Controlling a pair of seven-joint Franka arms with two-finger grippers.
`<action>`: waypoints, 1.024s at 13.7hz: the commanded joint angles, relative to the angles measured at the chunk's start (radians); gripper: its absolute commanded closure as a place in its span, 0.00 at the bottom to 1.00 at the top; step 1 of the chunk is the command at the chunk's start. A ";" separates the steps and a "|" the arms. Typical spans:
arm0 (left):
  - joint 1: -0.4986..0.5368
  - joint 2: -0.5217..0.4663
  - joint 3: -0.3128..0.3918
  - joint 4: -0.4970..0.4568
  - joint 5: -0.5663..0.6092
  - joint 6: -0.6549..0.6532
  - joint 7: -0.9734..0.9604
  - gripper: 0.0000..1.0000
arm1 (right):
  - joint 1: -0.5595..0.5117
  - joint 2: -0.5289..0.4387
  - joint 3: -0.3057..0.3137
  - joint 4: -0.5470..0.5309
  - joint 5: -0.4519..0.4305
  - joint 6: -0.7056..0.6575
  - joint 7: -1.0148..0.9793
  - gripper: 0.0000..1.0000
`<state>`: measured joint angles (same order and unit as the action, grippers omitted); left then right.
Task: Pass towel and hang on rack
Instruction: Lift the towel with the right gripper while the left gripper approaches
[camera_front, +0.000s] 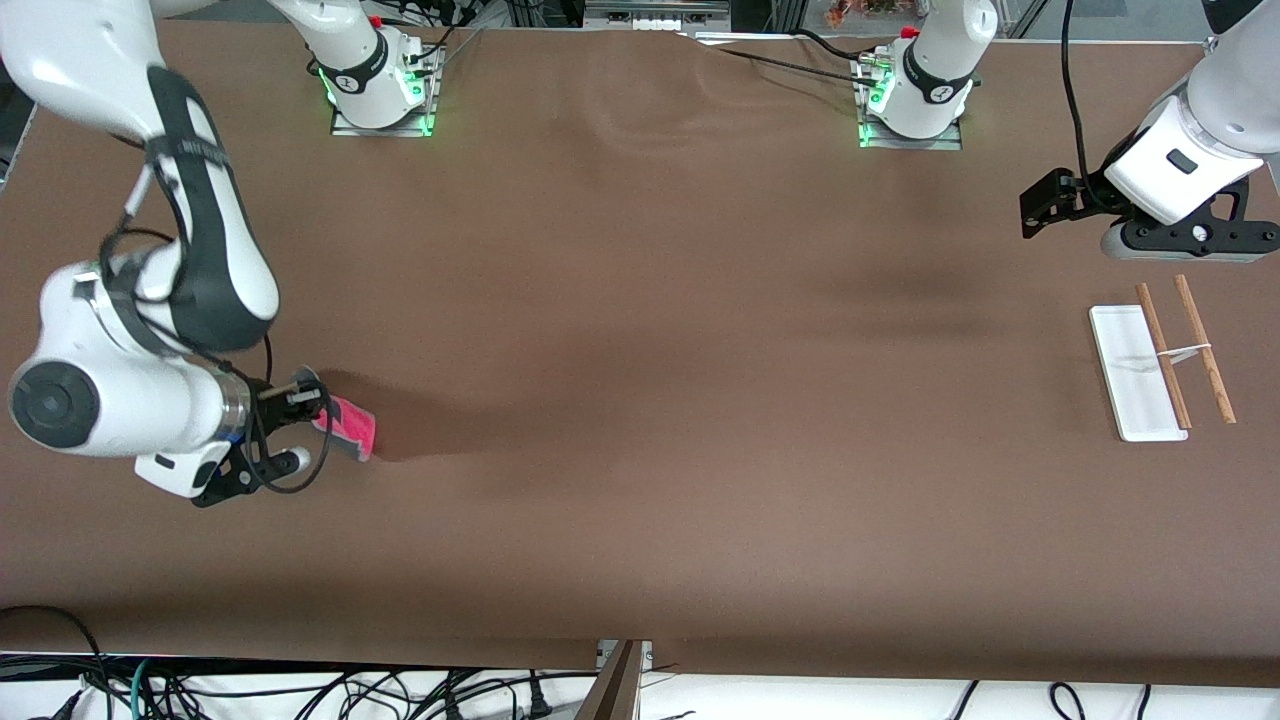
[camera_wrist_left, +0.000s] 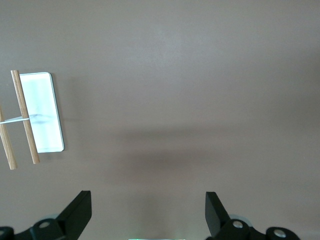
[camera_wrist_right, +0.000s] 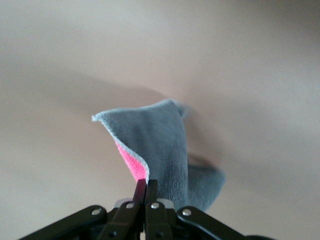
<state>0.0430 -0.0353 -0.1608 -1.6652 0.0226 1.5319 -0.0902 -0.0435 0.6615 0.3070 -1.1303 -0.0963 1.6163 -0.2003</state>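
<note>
One small soft towel (camera_front: 350, 425), grey on one face and pink-red on the other, is pinched at an edge by the right tool (camera_front: 318, 418), clenched on the cloth well above the brown bench (camera_front: 640, 400) at the right arm's end. The left tool (camera_front: 1040, 205) hangs released over the bench near the small rack (camera_front: 1135, 375) of white flat base and two thin wooden rods, waiting. Pickup appears to be in hand; next calls for carrying the towel toward mid-bench for handover.
</note>
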 joint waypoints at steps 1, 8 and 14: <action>0.005 0.003 -0.008 0.027 0.025 -0.026 0.020 0.00 | -0.007 -0.009 0.113 0.050 0.012 -0.013 0.001 1.00; 0.002 0.011 -0.008 0.025 0.008 -0.025 0.018 0.00 | -0.006 -0.016 0.421 0.053 0.012 0.131 0.012 1.00; -0.038 0.126 -0.009 0.027 -0.171 -0.036 0.030 0.00 | 0.145 -0.016 0.434 0.053 -0.016 0.209 0.009 1.00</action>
<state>0.0108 0.0310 -0.1741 -1.6666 -0.0833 1.5069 -0.0890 0.0590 0.6390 0.7349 -1.0903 -0.0940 1.7863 -0.1910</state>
